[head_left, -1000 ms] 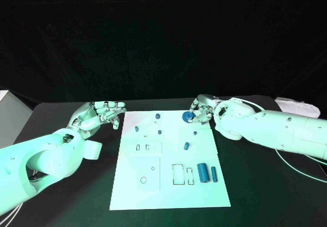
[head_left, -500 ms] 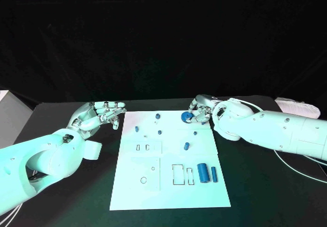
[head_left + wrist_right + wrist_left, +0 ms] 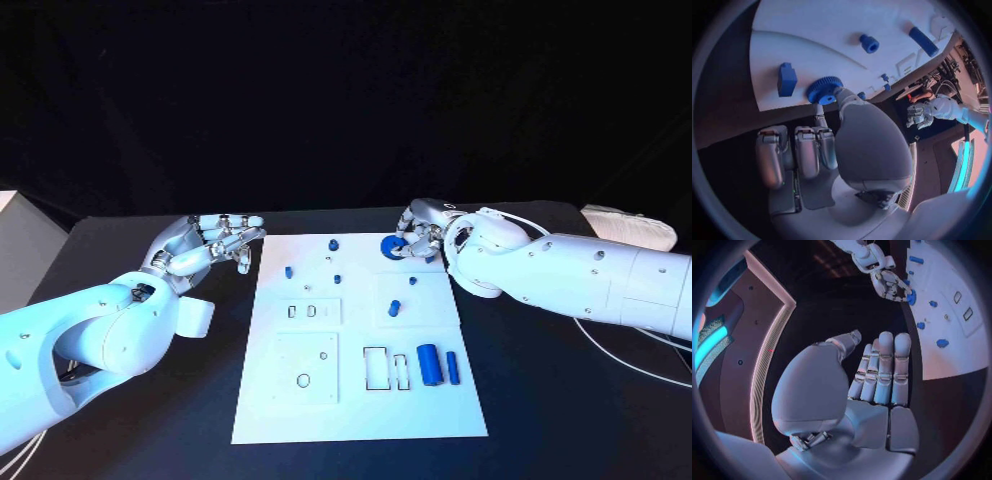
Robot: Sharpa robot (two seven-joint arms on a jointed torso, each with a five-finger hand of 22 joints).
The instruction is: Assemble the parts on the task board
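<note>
The right wrist view shows the gear's [image 3: 824, 89] teeth; right hand [image 3: 418, 235] pinches its rim at the board's [image 3: 361, 400] far edge. Left hand [image 3: 209, 243] holds nothing, fingers loosely apart.

Looking like a robotics lab or demo studio: black-draped table [image 3: 548, 400] sitting against dark backdrop, white task board [image 3: 361, 400] lying on it, cables [image 3: 635, 365] trailing, coloured light strips [image 3: 707, 345] glowing.

The head view looks down from high up at the whole board [image 3: 361, 340]. Each wrist view sits close behind its own hand. Both also see the board.
</note>
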